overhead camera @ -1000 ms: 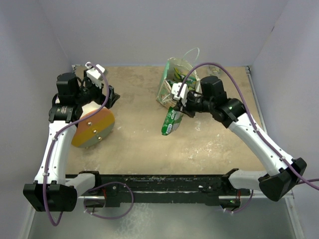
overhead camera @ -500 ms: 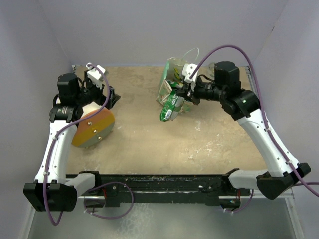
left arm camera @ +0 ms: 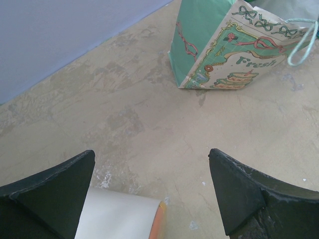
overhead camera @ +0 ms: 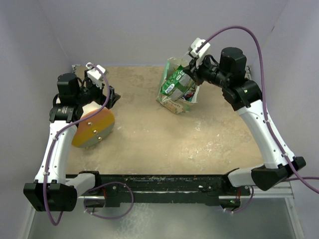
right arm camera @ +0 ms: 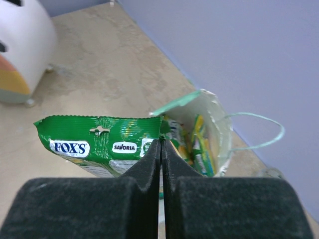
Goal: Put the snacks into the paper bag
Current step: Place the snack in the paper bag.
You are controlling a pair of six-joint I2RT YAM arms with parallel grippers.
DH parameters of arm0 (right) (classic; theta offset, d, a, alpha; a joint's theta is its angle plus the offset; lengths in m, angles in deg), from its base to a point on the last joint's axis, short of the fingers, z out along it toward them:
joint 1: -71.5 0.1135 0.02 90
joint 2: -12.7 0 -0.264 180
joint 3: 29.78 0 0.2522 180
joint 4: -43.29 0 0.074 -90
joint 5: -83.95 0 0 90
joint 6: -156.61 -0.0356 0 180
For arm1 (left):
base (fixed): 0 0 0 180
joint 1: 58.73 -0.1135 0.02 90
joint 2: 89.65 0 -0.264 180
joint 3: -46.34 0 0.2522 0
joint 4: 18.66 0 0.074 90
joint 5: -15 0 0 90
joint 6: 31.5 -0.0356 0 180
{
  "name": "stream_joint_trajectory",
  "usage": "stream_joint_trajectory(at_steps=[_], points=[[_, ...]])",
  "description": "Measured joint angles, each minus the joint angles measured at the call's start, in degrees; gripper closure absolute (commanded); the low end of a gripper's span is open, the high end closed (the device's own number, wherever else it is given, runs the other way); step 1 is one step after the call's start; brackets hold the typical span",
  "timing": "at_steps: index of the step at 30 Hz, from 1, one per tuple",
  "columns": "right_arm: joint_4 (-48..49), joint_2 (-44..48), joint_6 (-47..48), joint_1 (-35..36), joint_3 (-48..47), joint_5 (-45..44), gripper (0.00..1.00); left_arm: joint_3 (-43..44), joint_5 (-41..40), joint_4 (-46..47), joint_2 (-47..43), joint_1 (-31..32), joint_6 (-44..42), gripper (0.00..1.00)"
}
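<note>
The paper bag (overhead camera: 174,94) stands at the back middle of the table, cream with mint-green sides, and several snacks (right arm camera: 199,144) show in its open mouth. A green FOX'S packet (right arm camera: 99,142) hangs level above the bag's opening, and my right gripper (right arm camera: 161,142) is shut on its edge. In the top view that packet (overhead camera: 174,83) is over the bag's open top, by the right gripper (overhead camera: 190,75). My left gripper (overhead camera: 110,97) stays open at the far left with nothing between its fingers; the bag (left arm camera: 219,50) lies ahead of it.
A big cream cone-shaped object with an orange end (overhead camera: 93,127) lies at the left under the left arm; its cream edge (left arm camera: 119,216) shows between the left fingers. The bag's thin loop handle (overhead camera: 192,52) sticks up behind it. Walls close in at the back and both sides.
My right gripper has lifted the green packet from in front of the bag, up and back to above its opening. The left arm has not moved.
</note>
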Motion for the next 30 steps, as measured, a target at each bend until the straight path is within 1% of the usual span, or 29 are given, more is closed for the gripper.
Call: stream_joint_trajectory(at_steps=[8,15,30], points=[[5.07,-3.37,-1.97,-2.29,-0.61,-7.39,1.00,-0.02,0.02,0.00,-0.02,0.00,0.00,0.01],[8.52,-5.60,-3.85,-3.17,-0.52,-11.37,1.00,-0.02,0.00,0.02,-0.15,0.00,-0.20,0.01],[12.66,-7.32,-8.00,-3.17,5.35,-19.98,1.00,-0.02,0.04,0.02,-0.17,0.00,-0.20,0.01]])
